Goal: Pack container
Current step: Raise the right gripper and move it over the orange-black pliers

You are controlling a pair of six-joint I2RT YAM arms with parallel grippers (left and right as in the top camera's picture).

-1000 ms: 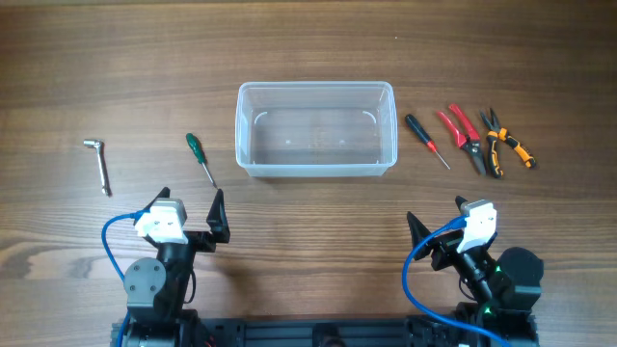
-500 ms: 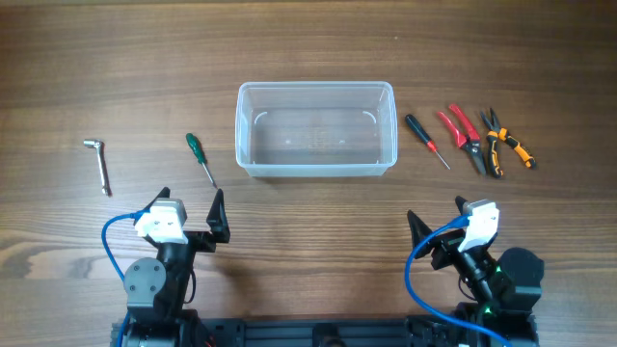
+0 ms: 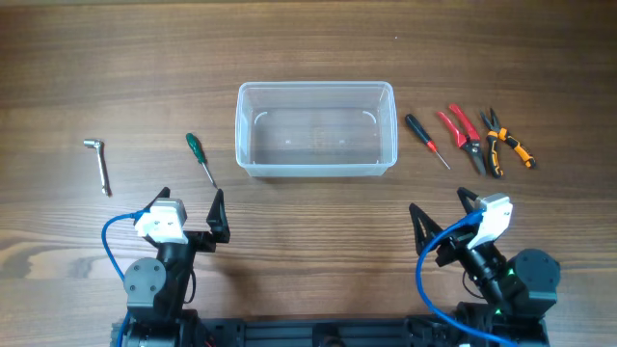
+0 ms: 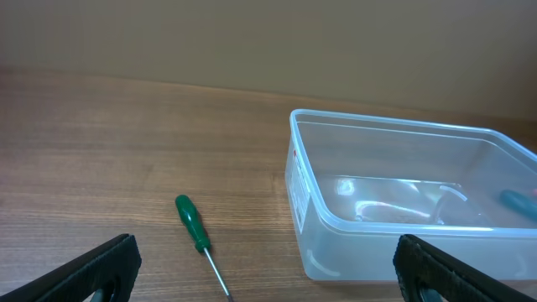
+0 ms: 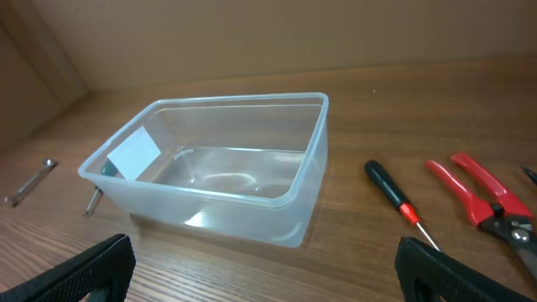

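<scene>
The container (image 3: 316, 172) sat empty in the middle of the tabletop (image 3: 308, 39), so I judged that packing had not begun and the step in hand was choosing a first tool. My left hand (image 3: 191, 198) hung on the near side of the container, off its left end, fingers spread wide and holding nothing. My right hand (image 3: 438, 202) hung off its right end, likewise released and empty. Left of the container lay a green screwdriver (image 3: 200, 157), and well beyond that an L-shaped key (image 3: 97, 162). Right of it lay a black-and-red screwdriver (image 3: 425, 138), red cutters (image 3: 463, 137) and orange-handled pliers (image 3: 503, 145), side by side. The next move, I reckoned, called for reaching over one tool, lowering astride its handle and clenching.
</scene>
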